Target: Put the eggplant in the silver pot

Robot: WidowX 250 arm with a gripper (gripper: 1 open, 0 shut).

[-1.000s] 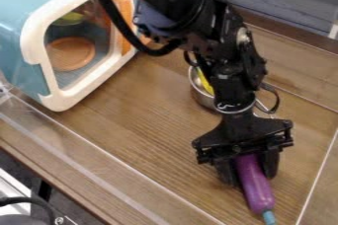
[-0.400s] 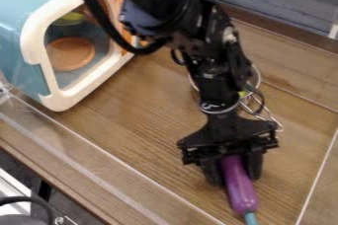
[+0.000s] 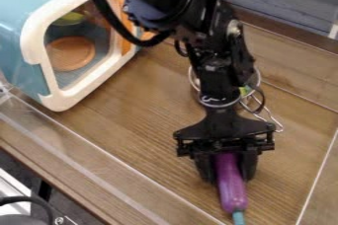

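The purple eggplant [image 3: 231, 183] is held up off the wooden table near the front right, its teal stem cap [image 3: 239, 213] pointing toward the front edge. My gripper [image 3: 227, 160] comes down from above and is shut on the eggplant's upper end, a black finger on each side. The silver pot is almost wholly hidden behind the arm. Only a bit of metal and its thin wire handle [image 3: 255, 101] show just behind the gripper.
A teal and cream toy microwave [image 3: 53, 32] stands open at the left with an orange dish [image 3: 69, 51] inside. A clear plastic wall [image 3: 79, 160] runs along the front and left of the table. The black arm [image 3: 199, 41] reaches over the middle.
The gripper has shifted slightly left with the eggplant still in its grip. The arm now covers the pot, which showed behind it a second ago.
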